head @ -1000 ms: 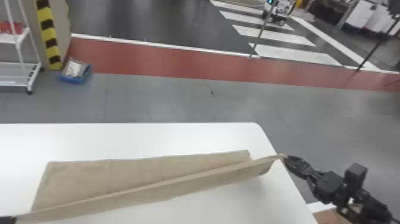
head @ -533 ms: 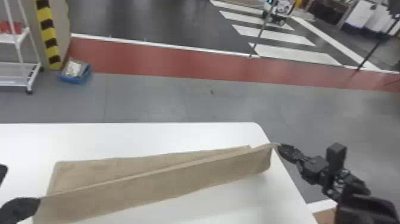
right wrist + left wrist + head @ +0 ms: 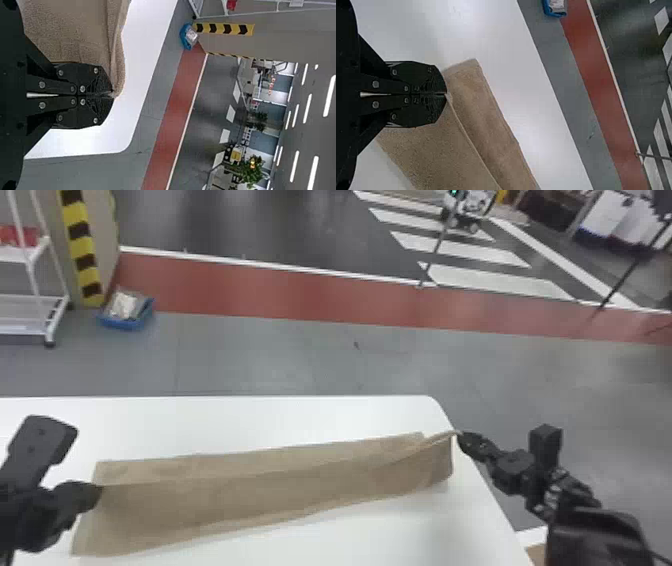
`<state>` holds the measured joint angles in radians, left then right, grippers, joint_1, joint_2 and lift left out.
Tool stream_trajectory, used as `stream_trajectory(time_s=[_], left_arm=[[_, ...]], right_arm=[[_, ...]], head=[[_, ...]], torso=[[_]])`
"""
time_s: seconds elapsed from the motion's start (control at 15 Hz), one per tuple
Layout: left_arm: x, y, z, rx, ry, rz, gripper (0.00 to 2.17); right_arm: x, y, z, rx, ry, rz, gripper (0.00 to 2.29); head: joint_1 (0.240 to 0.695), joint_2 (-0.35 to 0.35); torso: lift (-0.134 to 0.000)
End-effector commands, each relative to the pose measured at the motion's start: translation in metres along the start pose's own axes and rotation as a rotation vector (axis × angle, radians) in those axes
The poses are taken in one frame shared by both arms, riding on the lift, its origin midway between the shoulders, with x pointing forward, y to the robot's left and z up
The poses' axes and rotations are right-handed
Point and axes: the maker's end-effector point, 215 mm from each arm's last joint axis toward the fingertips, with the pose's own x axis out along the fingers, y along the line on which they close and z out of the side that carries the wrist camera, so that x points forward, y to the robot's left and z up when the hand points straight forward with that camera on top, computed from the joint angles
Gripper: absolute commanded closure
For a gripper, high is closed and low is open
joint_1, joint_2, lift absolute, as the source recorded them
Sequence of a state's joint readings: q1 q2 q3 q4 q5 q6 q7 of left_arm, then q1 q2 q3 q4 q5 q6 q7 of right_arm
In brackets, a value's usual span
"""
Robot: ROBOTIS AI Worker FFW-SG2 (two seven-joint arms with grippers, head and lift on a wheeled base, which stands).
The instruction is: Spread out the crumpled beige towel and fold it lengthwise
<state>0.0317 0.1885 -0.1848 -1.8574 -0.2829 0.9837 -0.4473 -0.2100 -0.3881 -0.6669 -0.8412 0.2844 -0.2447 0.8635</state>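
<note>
Your left tool is clamped on one end of the beige towel; your right tool pinches a corner at the other end; the towel stretches between them over the white surface; beyond, a blue bin sits on the floor near a white rack.

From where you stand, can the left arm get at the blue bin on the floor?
Probably not: the left gripper is pinching the beige towel at its left end, and the blue bin sits on the floor beyond the white table's far edge.
</note>
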Motion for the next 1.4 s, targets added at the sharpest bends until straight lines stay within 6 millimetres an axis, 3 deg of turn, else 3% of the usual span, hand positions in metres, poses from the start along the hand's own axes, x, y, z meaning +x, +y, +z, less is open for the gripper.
stream_trajectory(time_s=[0.0, 0.27, 0.87, 1.0, 1.13, 1.33], left_arm=[[0.011, -0.007, 0.013, 0.022, -0.001, -0.011, 1.73], [0.016, -0.005, 0.024, 0.038, -0.015, 0.0, 1.73], [0.029, 0.011, 0.042, 0.049, -0.027, 0.018, 1.73], [0.043, 0.008, 0.048, 0.067, -0.025, 0.012, 1.72], [0.054, 0.005, 0.051, 0.098, -0.035, 0.024, 1.58], [0.071, 0.0, 0.063, 0.131, -0.086, 0.018, 1.58]], right_arm=[[-0.004, 0.0, -0.008, 0.027, 0.004, -0.009, 1.45], [-0.011, -0.019, -0.018, 0.103, 0.007, -0.087, 1.45], [0.006, -0.031, -0.003, 0.19, -0.021, -0.163, 1.44], [0.016, -0.026, -0.004, 0.191, -0.009, -0.166, 1.43], [0.031, -0.015, -0.003, 0.175, 0.006, -0.162, 1.4], [0.053, -0.001, 0.002, 0.153, 0.021, -0.142, 1.4]], head=[[0.695, -0.35], [0.695, -0.35], [0.695, -0.35], [0.695, -0.35], [0.695, -0.35], [0.695, -0.35]], torso=[[0.0], [0.0], [0.0], [0.0], [0.0], [0.0]])
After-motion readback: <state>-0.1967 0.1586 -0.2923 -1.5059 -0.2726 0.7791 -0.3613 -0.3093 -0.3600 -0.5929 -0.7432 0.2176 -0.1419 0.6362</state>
